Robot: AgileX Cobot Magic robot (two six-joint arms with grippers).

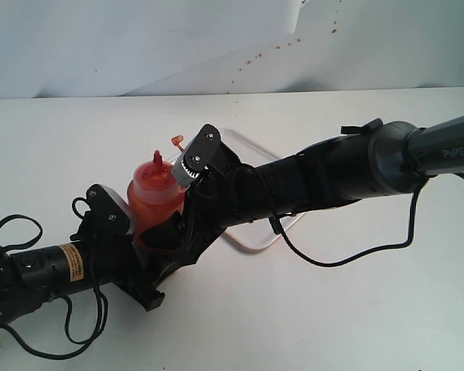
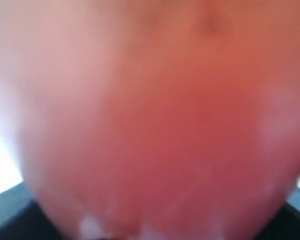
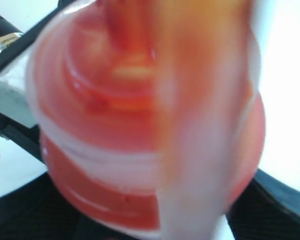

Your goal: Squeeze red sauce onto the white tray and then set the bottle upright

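At the centre of the table (image 1: 356, 309) the bottle (image 1: 153, 199) stands upright, its base hidden. Both wrist views are red-orange blur. The arms cover most of the white tray (image 1: 251, 242) at the bottle's 3 o'clock. The left gripper (image 1: 141, 222), reaching from 8 o'clock, clasps the bottle's body. The right gripper (image 1: 187, 192), from 3 o'clock, touches its shoulder; whether it grips, I cannot tell.

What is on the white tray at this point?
Only the white tray's far rim and near corner show, and both are bare white. The right arm lies across its middle and the bottle hides its left end, so anything lying there is covered.
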